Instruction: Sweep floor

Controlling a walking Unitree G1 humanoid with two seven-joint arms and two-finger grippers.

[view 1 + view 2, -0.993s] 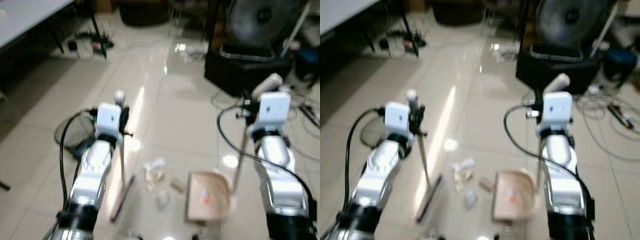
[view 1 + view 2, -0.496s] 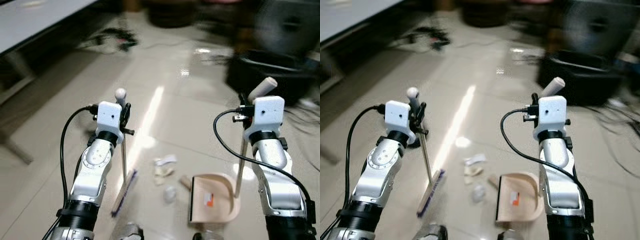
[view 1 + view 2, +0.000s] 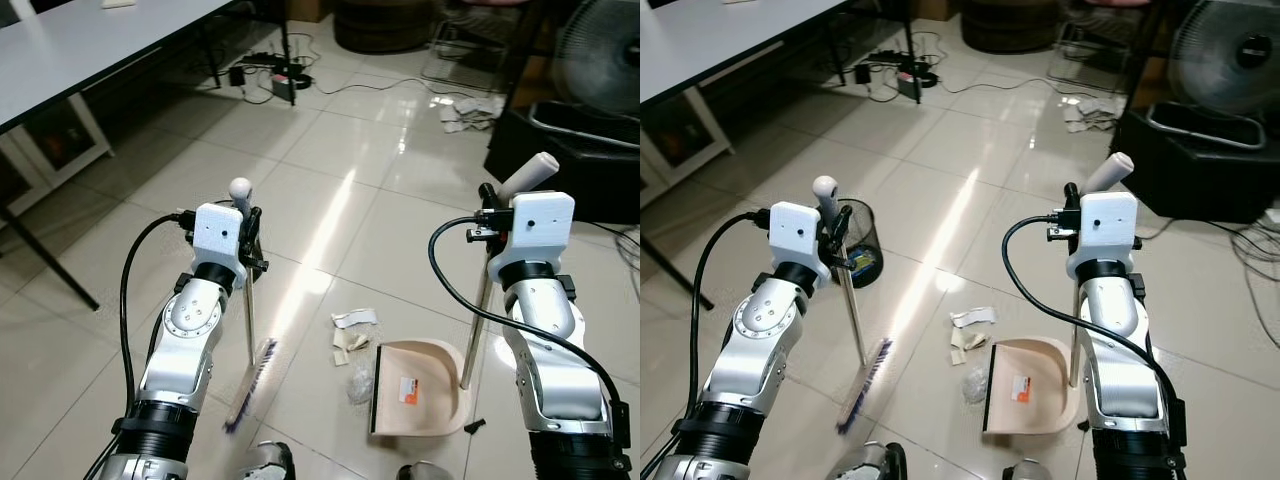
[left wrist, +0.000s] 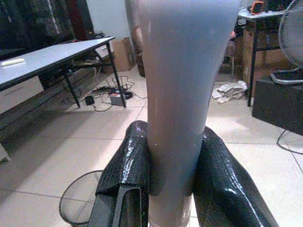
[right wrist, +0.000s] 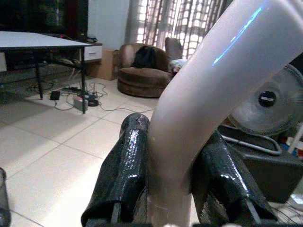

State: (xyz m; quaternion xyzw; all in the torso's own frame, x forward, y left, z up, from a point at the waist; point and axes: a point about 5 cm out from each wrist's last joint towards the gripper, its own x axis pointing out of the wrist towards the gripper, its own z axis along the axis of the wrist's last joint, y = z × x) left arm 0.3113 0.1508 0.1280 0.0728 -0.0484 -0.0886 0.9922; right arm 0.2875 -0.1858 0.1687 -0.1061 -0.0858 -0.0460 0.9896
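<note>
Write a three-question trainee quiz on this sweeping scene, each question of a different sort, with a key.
1. True or false: the left hand is shut on the broom handle.
2. Multiple choice: where does the paper litter lie? A) inside the dustpan; B) on the floor between the broom head and the dustpan; C) in the wire bin.
3. Fill in: the right hand grips the long upright ____ of the dustpan.

Key: 1 true; 2 B; 3 handle.
</note>
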